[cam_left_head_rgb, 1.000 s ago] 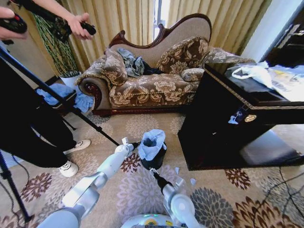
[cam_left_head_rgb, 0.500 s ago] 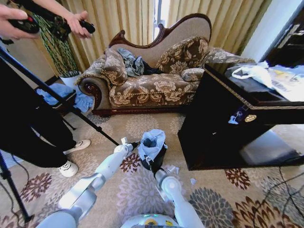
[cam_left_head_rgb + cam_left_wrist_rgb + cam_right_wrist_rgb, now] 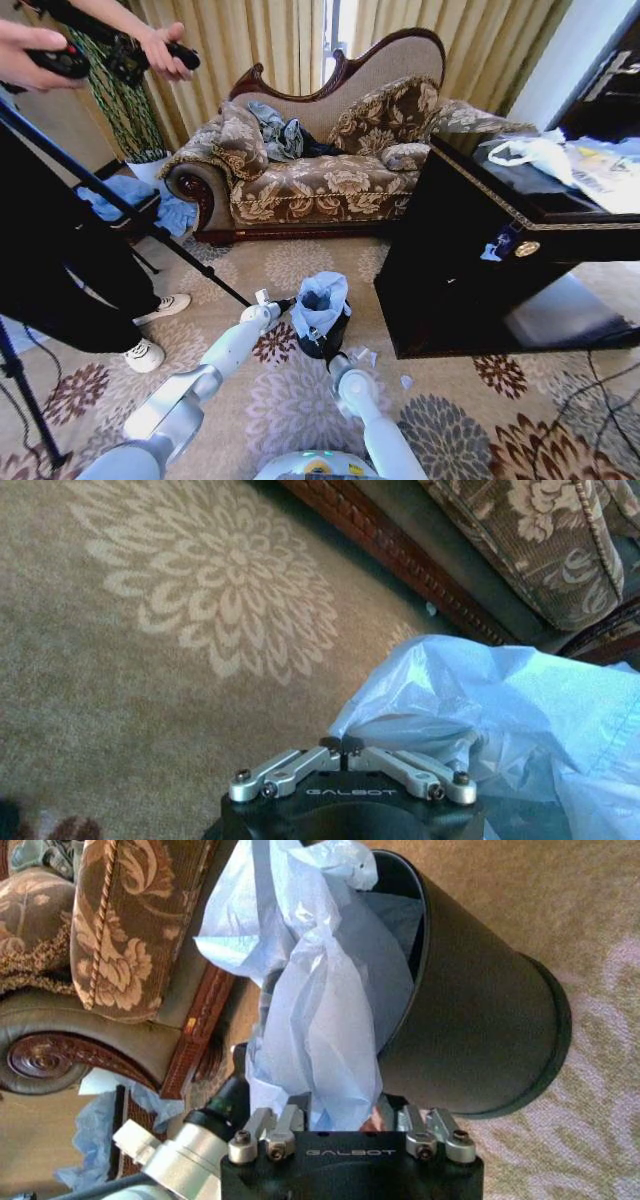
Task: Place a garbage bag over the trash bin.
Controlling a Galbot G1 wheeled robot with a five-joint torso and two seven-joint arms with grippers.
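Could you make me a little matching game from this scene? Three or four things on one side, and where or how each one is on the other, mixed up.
Things:
1. garbage bag
2. trash bin
3. left gripper
4. sofa

Descriptions:
A. black, standing on the patterned carpet
B. pale blue, bunched over one side of the rim
C. against the curtains, clothes piled on its seat
D. fingers shut, beside the bag's edge

Pairs: 1-B, 2-A, 3-D, 4-C
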